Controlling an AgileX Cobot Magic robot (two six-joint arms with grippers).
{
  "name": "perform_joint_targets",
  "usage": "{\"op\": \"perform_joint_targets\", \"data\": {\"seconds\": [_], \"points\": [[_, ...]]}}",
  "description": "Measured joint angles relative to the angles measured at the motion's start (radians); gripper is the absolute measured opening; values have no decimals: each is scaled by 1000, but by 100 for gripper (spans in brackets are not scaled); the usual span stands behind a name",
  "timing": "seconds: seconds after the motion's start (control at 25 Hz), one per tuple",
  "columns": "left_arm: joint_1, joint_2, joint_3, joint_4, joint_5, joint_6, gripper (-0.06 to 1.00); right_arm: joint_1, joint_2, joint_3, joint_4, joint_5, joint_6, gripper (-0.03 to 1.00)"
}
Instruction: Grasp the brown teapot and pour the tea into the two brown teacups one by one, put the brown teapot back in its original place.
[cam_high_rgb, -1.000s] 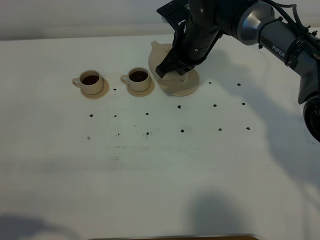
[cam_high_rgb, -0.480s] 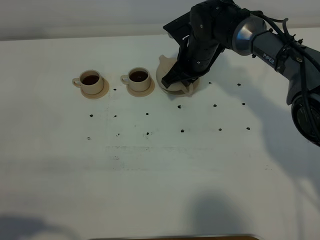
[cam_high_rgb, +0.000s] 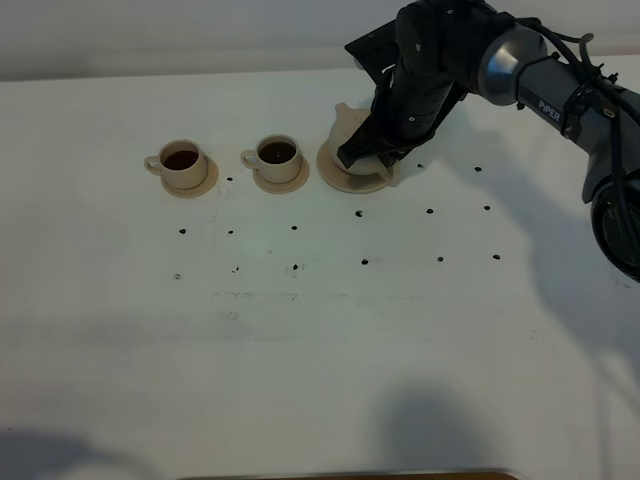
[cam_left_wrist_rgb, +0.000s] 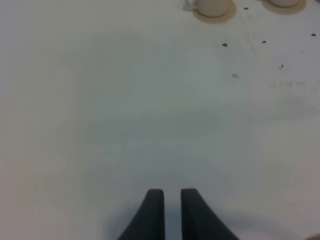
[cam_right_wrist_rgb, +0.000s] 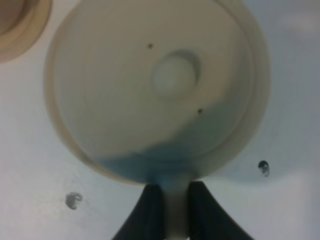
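While the right gripper (cam_right_wrist_rgb: 170, 197) jaws pinch the brown teapot (cam_right_wrist_rgb: 155, 85) handle, the left gripper (cam_left_wrist_rgb: 171, 200) jaws sit nearly together.

On my feed the brown teapot (cam_right_wrist_rgb: 150, 95) looks like pale tan ceramic, smooth with a soft satin sheen; its lid knob (cam_right_wrist_rgb: 173, 76) seems a shade glossier. At nine o'clock from it, the two brown teacups (cam_high_rgb: 230, 160) and their saucers (cam_high_rgb: 281, 179) show the same smooth tan glaze, dark liquid shining inside. The worktop (cam_high_rgb: 300, 340) reads as matt white, lightly scuffed, dotted with small dark marks. The right gripper (cam_right_wrist_rgb: 170, 207) has matt black jaws, plastic or rubber; the arm (cam_high_rgb: 520, 55) is glossy grey and black.
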Motion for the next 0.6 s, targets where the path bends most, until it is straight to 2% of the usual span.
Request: {"op": "perform_joint_targets", "data": {"seconds": [0.12,0.4,0.48,0.6], "points": [[0,0,0,0,0,0,7,0,0,0,5,1,2,20],[0,0,0,0,0,0,7,0,0,0,-3,29,2,55],[0,0,0,0,0,0,7,0,-1,0,-4,45,2,60],[0,0,0,0,0,0,7,-1,-25,0,-4,58,2,60]]}}
